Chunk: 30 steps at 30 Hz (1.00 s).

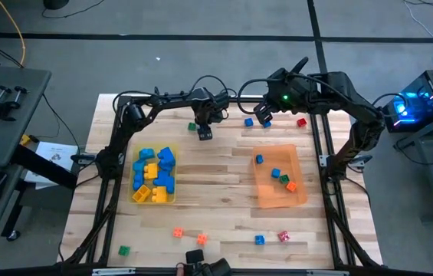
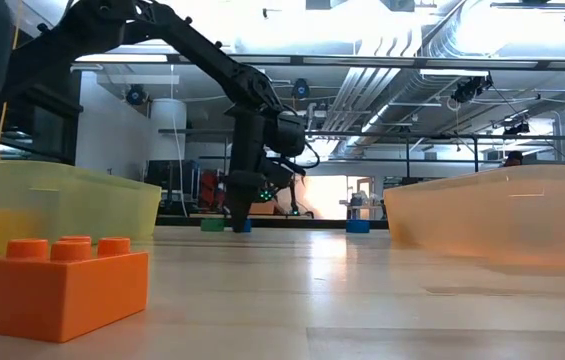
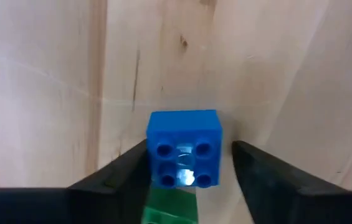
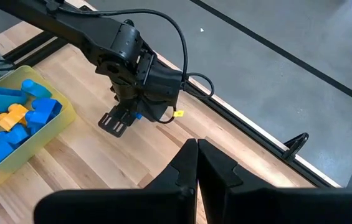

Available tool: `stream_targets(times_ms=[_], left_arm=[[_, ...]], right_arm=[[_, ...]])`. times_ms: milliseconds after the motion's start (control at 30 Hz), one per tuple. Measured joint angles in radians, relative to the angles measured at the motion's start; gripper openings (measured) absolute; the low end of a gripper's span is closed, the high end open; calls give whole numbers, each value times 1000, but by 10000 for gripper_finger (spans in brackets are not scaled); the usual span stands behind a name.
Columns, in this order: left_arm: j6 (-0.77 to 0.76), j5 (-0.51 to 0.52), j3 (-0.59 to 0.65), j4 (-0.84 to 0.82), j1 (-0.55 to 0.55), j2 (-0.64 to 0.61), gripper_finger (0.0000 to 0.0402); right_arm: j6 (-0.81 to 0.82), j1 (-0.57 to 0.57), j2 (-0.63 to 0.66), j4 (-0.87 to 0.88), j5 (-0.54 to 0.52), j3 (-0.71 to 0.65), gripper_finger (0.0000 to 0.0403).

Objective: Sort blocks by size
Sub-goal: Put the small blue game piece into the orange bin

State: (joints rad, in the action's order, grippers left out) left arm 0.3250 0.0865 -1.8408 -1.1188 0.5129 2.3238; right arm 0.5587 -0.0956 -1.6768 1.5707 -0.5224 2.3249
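Note:
A small blue cube [image 3: 185,149] with four studs sits on the wooden table at the far middle. My left gripper [image 1: 205,132] points down over it, open, with one finger on each side of the cube. It also shows in the low view [image 2: 238,214]. A small green cube [image 1: 191,126] lies just beside it. My right gripper [image 4: 197,163] is shut and empty, hovering at the far side [image 1: 264,119] by two small blue cubes [image 1: 248,121]. A red cube [image 1: 301,121] lies further right. My left gripper comes at the small blue cube from above, fingers pointing down. One finger [image 3: 129,171] stands right against the cube's side [image 3: 152,155]; I cannot tell whether it touches. The other finger [image 3: 250,165] is apart from it. The cube rests flat on the table, studs up.
A yellow tray [image 1: 134,195] at the left holds larger blue and yellow blocks. An orange tray [image 1: 270,199] at the right holds several tiny cubes. Loose orange [image 1: 178,232], blue [image 1: 259,240], red [image 1: 283,236] and green [image 1: 123,250] cubes lie near the front edge.

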Motion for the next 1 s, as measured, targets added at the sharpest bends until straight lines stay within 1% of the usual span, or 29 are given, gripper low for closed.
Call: stream_targets(times_ms=[167, 200, 300, 400, 433, 500, 600, 667, 700, 800, 900, 1000], left_arm=[[-11, -2, 0, 7, 0, -1, 113], [-20, 1, -2, 3, 1, -5, 100], [-37, 3, -10, -23, 6, -14, 100], [-81, -3, -10, -26, 19, -66, 100], [-99, -22, -11, -22, 25, -94, 100], [-148, -91, -5, 18, 32, -148, 100], [-240, -238, 29, 138, 11, -229, 100], [-300, -317, 51, 255, -28, -280, 100], [-327, -339, 65, 321, -54, -300, 100], [-380, -344, 103, 488, -146, -324, 100], [-423, -345, 115, 584, -247, -276, 100], [-429, -345, 117, 688, -335, -211, 100]], right_arm=[[-2, 0, 0, 0, 0, 0, 0], [-2, 0, 0, 0, 0, 0, 0], [-16, 0, 0, 0, 0, 0, 0], [-22, 0, 0, 0, 0, 0, 0], [-26, 0, 0, 0, -1, 0, 0], [-40, 0, 0, 0, -1, 0, 0], [-42, 0, 0, 0, -1, 0, 0], [-43, 0, 0, 0, -3, 0, 0], [-43, 0, 0, 0, -6, 0, 0], [-43, 0, 0, 0, -10, 0, 0], [-43, 0, 0, 0, -10, 0, 0], [-43, 0, 0, 0, -10, 0, 0]])
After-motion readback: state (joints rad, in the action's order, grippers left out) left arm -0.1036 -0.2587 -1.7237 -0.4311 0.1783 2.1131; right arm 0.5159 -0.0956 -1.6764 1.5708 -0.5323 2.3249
